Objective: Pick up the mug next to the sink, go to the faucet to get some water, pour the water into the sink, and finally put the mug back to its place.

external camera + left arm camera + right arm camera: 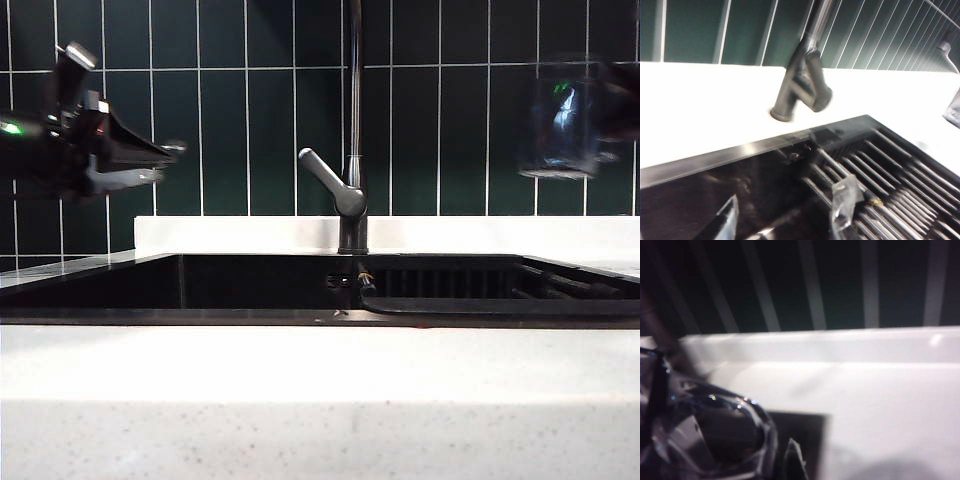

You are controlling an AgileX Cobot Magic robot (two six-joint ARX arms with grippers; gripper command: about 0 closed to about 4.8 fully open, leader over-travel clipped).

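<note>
The clear mug [558, 115] hangs blurred in the air at the upper right, above the rack end of the sink, with my right gripper [598, 112] shut on it at the picture's edge. The right wrist view shows the mug [715, 435] close up, one dark fingertip [795, 462] pressed to its wall and the other hidden. The dark faucet [352, 200] stands behind the middle of the black sink [200, 317], its lever [325, 172] slanting up to the left. My left gripper [168, 162] hovers open and empty at the far left, above the basin and left of the lever.
A ribbed black rack [560, 285] fills the sink's right part and shows under the left gripper's fingers [845, 205]. White counter [320, 400] runs along the front, a white ledge [240, 232] behind, then dark green wall tiles [220, 120].
</note>
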